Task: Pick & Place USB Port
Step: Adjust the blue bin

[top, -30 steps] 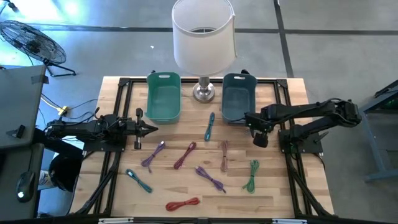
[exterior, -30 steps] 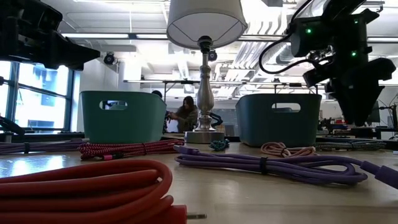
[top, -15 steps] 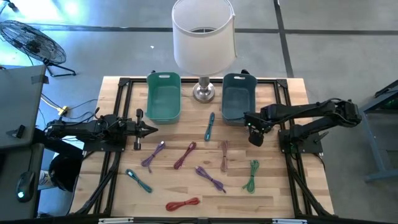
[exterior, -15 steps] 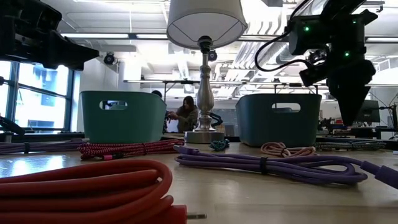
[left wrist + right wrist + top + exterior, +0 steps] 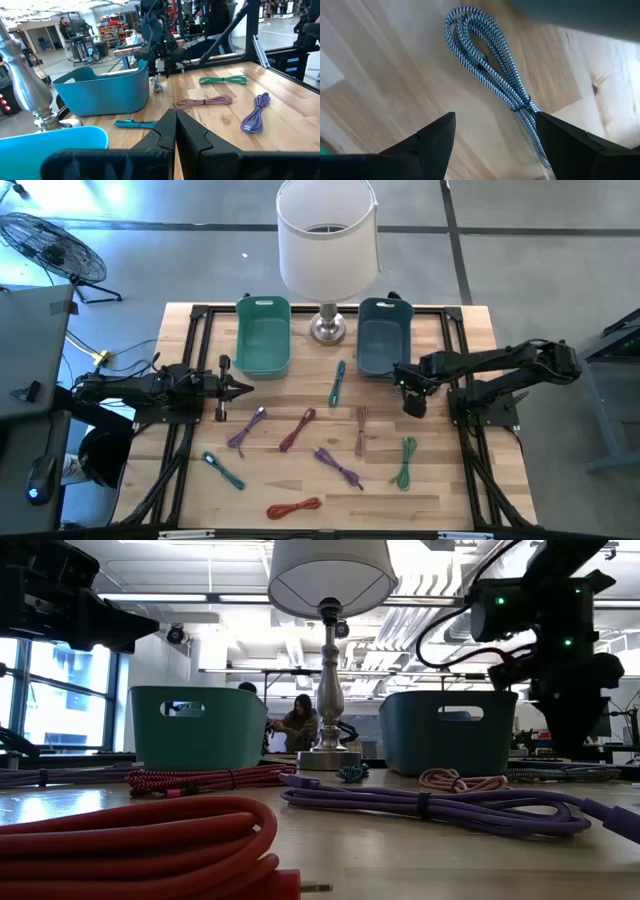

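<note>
Nearest you on the counter [image 5: 440, 480], the cables all lie loose: the red cable [image 5: 293, 507] at the front edge, then the teal cable [image 5: 224, 471], the purple cable [image 5: 339, 466] and the green cable [image 5: 405, 461]. A little farther in lie the violet cable [image 5: 246, 428], the dark red cable [image 5: 297, 429] and the pink cable [image 5: 360, 429]; none of these is touched by either arm.

Your right end effector [image 5: 413, 405] hangs just in front of the dark blue bin [image 5: 384, 335], its fingers spread apart and holding nothing. Its wrist view shows a white-and-black braided cable [image 5: 492, 65] on the wood directly between the spread fingers, beside the bin wall. That looks like the one you are going for, but it is not yet gripped.

Your left end effector [image 5: 243, 388] waits at the left, in front of the green bin [image 5: 263, 333], fingers pressed together and empty. The blue cable [image 5: 337, 383] lies between the two bins, in front of the lamp [image 5: 327, 240].

Both bins look empty from above, so you are at the start: no cable placed, the first grasp still pending.
</note>
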Controlling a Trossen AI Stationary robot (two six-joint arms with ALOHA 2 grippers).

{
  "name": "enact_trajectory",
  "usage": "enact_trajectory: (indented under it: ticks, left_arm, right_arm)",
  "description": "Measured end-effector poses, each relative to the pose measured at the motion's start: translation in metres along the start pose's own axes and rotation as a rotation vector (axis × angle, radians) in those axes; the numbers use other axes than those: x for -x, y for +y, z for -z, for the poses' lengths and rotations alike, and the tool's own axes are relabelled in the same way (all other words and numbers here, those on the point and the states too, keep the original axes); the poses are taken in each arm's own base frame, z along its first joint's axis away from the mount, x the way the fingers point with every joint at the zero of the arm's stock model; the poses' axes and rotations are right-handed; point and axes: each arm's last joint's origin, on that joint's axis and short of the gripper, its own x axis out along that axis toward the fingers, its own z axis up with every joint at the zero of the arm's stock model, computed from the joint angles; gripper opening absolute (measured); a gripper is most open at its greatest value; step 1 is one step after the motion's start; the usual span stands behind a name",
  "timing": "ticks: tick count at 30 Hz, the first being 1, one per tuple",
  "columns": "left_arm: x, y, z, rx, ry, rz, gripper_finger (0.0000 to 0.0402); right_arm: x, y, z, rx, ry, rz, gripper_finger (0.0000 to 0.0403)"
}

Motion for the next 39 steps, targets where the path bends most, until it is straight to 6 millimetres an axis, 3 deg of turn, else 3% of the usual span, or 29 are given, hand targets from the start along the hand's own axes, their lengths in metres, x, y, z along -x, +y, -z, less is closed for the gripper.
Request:
enact_trajectory:
  ticks: [26, 39]
  left_arm:
    - [0.0, -0.001, 0.0, 0.0, 0.001, 0.028, 0.0005]
    - [0.0, -0.001, 0.0, -0.044, 0.0, 0.028, 0.0005]
  right_arm:
    - [-0.004, -0.002, -0.005, -0.067, -0.04, 0.02, 0.0268]
    - [-0.002, 0.016, 0.004, 0.039, -0.031, 0.014, 0.0268]
